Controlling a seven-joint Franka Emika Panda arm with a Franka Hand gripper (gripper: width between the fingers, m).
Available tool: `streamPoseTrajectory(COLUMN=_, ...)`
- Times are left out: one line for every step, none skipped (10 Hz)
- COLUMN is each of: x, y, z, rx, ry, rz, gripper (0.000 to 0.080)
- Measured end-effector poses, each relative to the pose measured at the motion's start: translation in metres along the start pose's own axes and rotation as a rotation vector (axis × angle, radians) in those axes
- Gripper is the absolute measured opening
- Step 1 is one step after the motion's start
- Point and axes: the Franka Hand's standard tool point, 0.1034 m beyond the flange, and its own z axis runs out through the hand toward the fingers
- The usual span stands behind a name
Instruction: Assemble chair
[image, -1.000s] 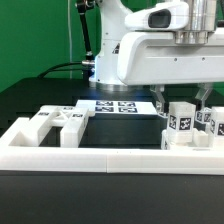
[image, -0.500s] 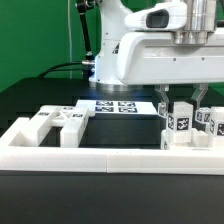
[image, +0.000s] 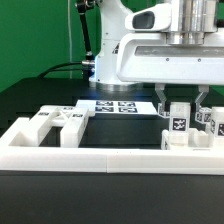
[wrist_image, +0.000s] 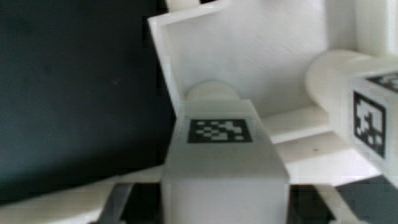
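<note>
Exterior view is showing the upright chair piece (image: 178, 127), a white block wearing a square tag. It is standing toward the exterior view's right, just behind the long white border rail (image: 100, 150) and close beside the neighbouring chair pieces (image: 211, 120). The gripper (image: 181, 110) is hanging straight above it. Its fingers (image: 163, 104) are reaching down either side of the block's upper part, standing narrow and pinching the piece between them.

Wrist view is agreeing: the upright chair piece (wrist_image: 219, 150) is filling the gap between the jaws. Its long axis is running in line with the gripper's own reach, so it is lying directly beneath the wrist rather than off to one side. One neighbour (wrist_image: 370, 110) is sitting just beside it, so any lift is likely needing to go straight up along that axis to avoid dragging it.

Further out, the flat chair pieces (image: 58, 122) are lying at the exterior view's left, well apart from the gripper. The marker board (image: 115, 105) is lying on the black table (image: 30, 100) between the two groups.
</note>
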Motion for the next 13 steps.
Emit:
streamPoseTrajectory(x=0.0, y=-0.0002, z=0.0002, rx=0.002, ry=0.009, rz=0.123, gripper=0.0291)
streamPoseTrajectory(x=-0.0002, y=-0.0001, z=0.0002, rx=0.003, ry=0.011, rz=0.221, gripper=0.0291)
streamPoseTrajectory(x=0.0001, y=0.0001, z=0.0003, rx=0.011, ry=0.009, rz=0.294, gripper=0.0291)
streamPoseTrajectory(x=-0.0001, y=-0.0002, z=0.0004, rx=0.012, ry=0.008, rz=0.397, gripper=0.0291)
streamPoseTrajectory(x=-0.0006, y=-0.001, z=0.0007, rx=0.013, ry=0.007, rz=0.48, gripper=0.0291)
streamPoseTrajectory(x=-0.0017, y=-0.0033, z=0.0007, rx=0.012, ry=0.007, rz=0.56, gripper=0.0291)
streamPoseTrajectory(x=-0.0019, y=-0.0039, z=0.0005, rx=0.011, ry=0.008, rz=0.622, gripper=0.0291)
streamPoseTrajectory(x=-0.0019, y=-0.0041, z=0.0003, rx=0.013, ry=0.005, rz=0.658, gripper=0.0291)
streamPoseTrajectory(x=-0.0021, y=-0.0047, z=0.0003, rx=0.017, ry=0.001, rz=0.737, gripper=0.0291)
streamPoseTrajectory(x=-0.0024, y=-0.0054, z=0.0003, rx=0.018, ry=0.001, rz=0.779, gripper=0.0291)
streamPoseTrajectory(x=-0.0023, y=-0.0054, z=0.0004, rx=0.018, ry=0.001, rz=0.777, gripper=0.0291)
streamPoseTrajectory(x=-0.0025, y=-0.0055, z=0.0005, rx=0.018, ry=0.001, rz=0.77, gripper=0.0291)
streamPoseTrajectory(x=-0.0024, y=-0.0053, z=0.0005, rx=0.018, ry=0.001, rz=0.733, gripper=0.0401)
